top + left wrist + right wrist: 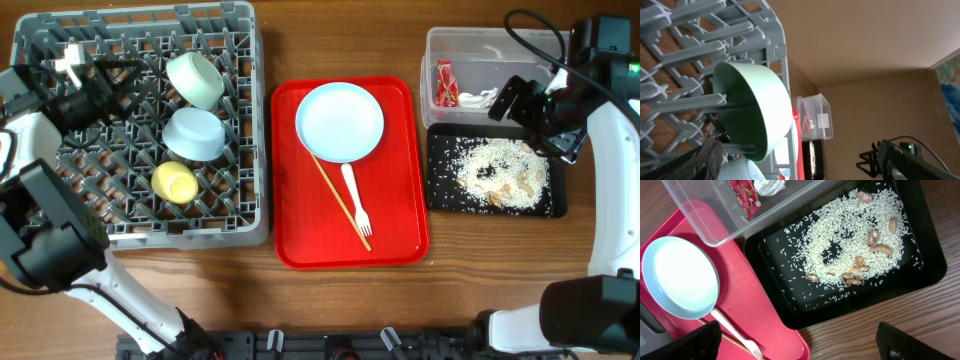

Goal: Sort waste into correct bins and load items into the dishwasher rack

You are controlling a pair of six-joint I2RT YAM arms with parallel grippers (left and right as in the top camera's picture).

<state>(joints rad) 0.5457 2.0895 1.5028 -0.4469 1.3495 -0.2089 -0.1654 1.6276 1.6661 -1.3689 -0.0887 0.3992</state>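
Plate (340,121), fork (350,185), chopstick (335,190) lie on red tray (400,200); right gripper (538,118), right of tray, is nearer, fingers apart, empty.

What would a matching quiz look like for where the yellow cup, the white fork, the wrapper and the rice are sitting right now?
Things
1. yellow cup
2. white fork
3. red-and-white wrapper
4. rice leftovers

Places
A. in the black tray
B. in the grey rack
C. in the clear tub
D. on the red serving tray

Pairs: 1-B, 2-D, 3-C, 4-A
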